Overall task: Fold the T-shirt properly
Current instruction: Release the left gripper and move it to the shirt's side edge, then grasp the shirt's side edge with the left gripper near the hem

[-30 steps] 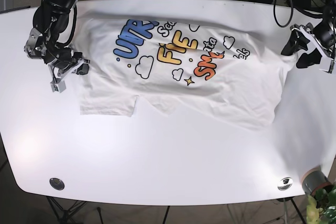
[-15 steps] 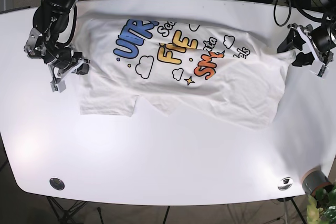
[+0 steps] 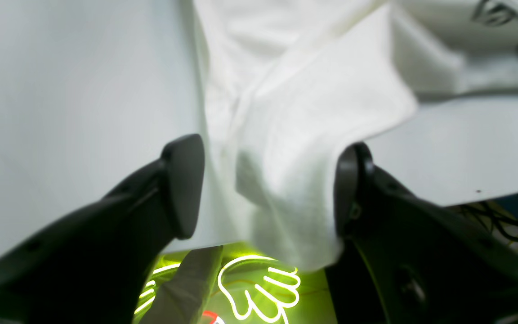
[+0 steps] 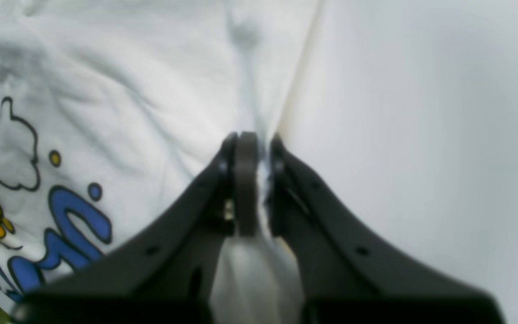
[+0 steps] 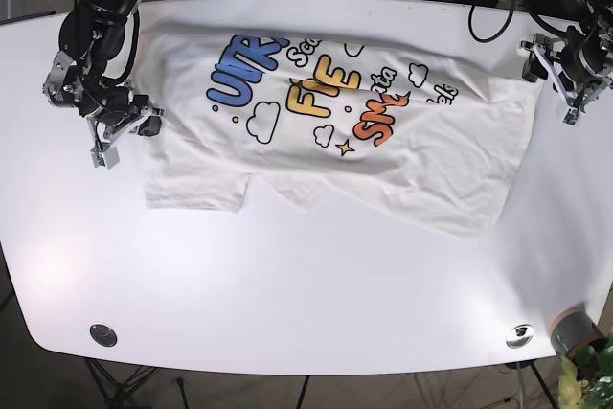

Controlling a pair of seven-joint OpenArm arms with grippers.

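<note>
Soft, limp T-shirt (image 5: 335, 131) best taken at hems: right gripper (image 4: 254, 180) pinches its edge, left gripper (image 3: 263, 189) gapes around bunched fabric.

The white tabletop (image 5: 287, 284) is wide with round corners. A white T-shirt (image 5: 383, 170) with bright letters lies spread on its far half. Two small round metal caps (image 5: 103, 335) sit near its front corners.

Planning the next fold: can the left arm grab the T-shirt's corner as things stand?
Probably yes: the left gripper is open with the T-shirt corner lying between its fingers, nothing blocking.
</note>
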